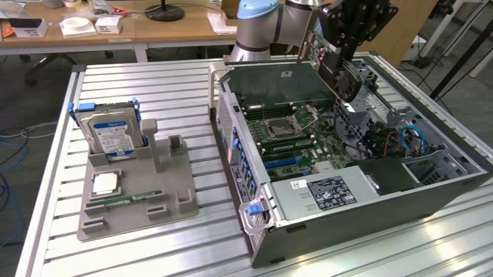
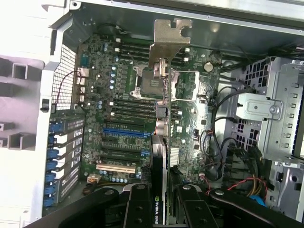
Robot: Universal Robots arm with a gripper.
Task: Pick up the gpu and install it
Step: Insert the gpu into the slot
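My gripper (image 1: pixel 340 56) is shut on the gpu (image 1: pixel 344 78) and holds it in the air over the far end of the open computer case (image 1: pixel 350 222). The card hangs tilted above the motherboard (image 1: pixel 291 131), apart from it. In the wrist view the gpu (image 2: pixel 164 137) appears edge-on, its silver end bracket (image 2: pixel 169 40) pointing away from me, with the black fingers (image 2: pixel 138 205) of the gripper (image 2: pixel 162 197) pressed on both sides of it. A blue slot (image 2: pixel 124 133) lies on the motherboard (image 2: pixel 116 90) beside the card's edge.
On the slatted metal table (image 1: pixel 146 81), a grey holder (image 1: pixel 165 199) at the exterior view's left carries a blue-labelled hard drive (image 1: pixel 113 134), a processor (image 1: pixel 104 183) and a RAM stick (image 1: pixel 123 200). Cables (image 1: pixel 408 139) and a metal drive cage (image 2: pixel 285 109) crowd one side of the case.
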